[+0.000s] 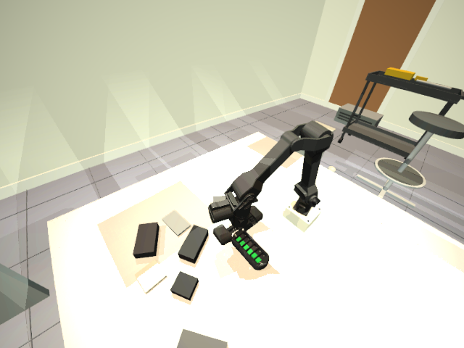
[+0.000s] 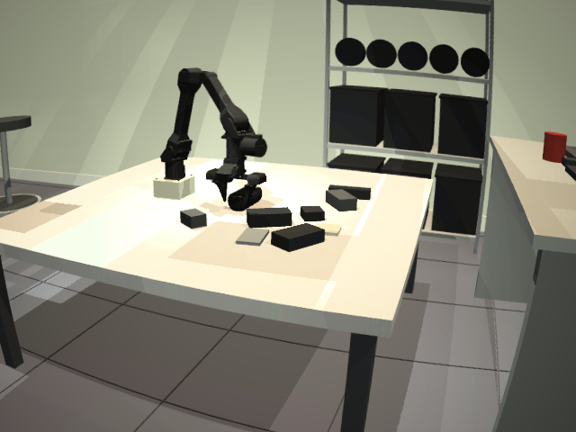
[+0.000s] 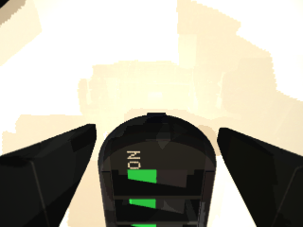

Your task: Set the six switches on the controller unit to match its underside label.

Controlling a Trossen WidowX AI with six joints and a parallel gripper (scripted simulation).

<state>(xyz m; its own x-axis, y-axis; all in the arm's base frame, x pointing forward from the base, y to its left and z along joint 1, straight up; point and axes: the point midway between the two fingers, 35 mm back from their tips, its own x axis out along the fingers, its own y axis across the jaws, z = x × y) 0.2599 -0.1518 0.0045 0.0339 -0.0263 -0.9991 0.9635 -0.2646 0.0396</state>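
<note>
The dark grey controller unit (image 1: 246,251) (image 2: 243,198) (image 3: 158,142) stands just below the gripper, its switch side up. A row of green switch ends shows along one side of its top; in the wrist view the nearest ones lie on the side of the ON mark. Which ends are pressed is hard to tell. The underside label is hidden. My gripper (image 1: 239,228) (image 3: 157,132) is open, one finger on each side of the unit's rounded end, with a visible gap on both sides in the wrist view. Whether the unit sits fully flat is unclear.
Dark blocks (image 1: 146,239) (image 1: 193,243) (image 1: 184,285) and thin pale plates (image 1: 175,222) (image 1: 151,277) lie to one side of the unit on the bench. A grey piece (image 1: 202,340) is at the bottom edge of the top view. The arm's pale base (image 2: 173,187) stands behind.
</note>
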